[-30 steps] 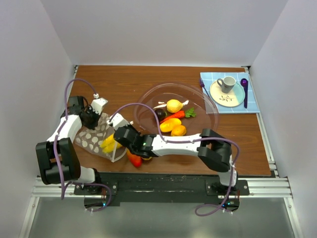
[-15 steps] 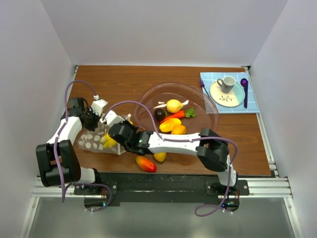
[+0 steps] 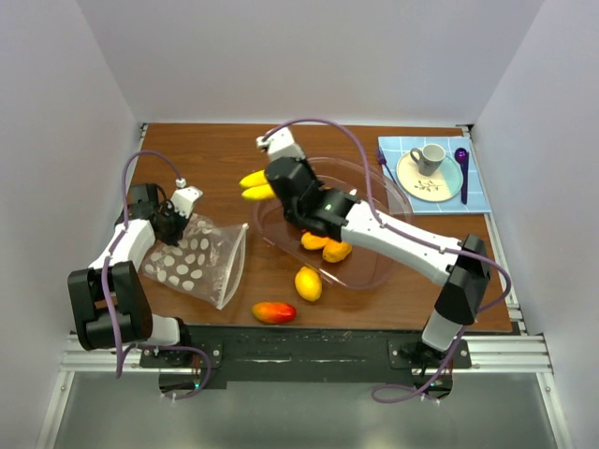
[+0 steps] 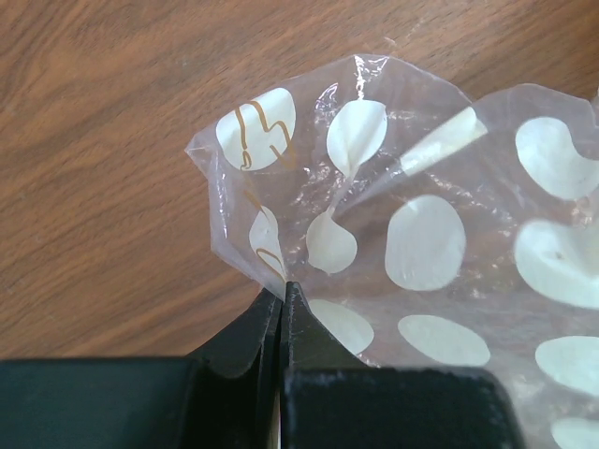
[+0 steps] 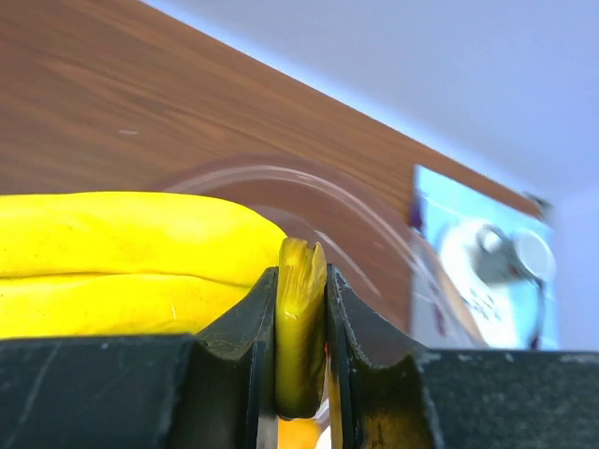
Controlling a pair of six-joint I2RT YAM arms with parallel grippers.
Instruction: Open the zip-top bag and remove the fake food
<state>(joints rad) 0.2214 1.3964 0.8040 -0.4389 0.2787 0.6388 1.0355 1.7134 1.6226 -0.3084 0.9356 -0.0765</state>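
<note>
The zip-top bag [image 3: 201, 262], clear with white spots, lies flat at the front left and looks empty. My left gripper [image 3: 178, 224] is shut on its back corner; in the left wrist view the jaws [image 4: 283, 295] pinch the crinkled film of the bag [image 4: 421, 234]. My right gripper [image 3: 273, 185] hangs above the back-left rim of the bowl, shut on the stem of a yellow banana bunch [image 3: 254, 184]. In the right wrist view the bunch [image 5: 122, 253] is gripped by its stem [image 5: 301, 281]. More fake food lies on the table: a yellow piece [image 3: 307, 282] and a red-orange piece [image 3: 273, 311].
A large pink-tinted clear bowl [image 3: 370, 269] sits mid-table with orange pieces [image 3: 328, 246] in it, partly hidden by my right arm. At the back right a blue placemat [image 3: 479, 192] carries a plate, a cup [image 3: 430, 156] and a purple spoon [image 3: 461, 173].
My right gripper has pulled the banana bunch out of the bag and swung it up and back over the bowl's rim. A yellow and a red-orange piece now lie loose in front.
</note>
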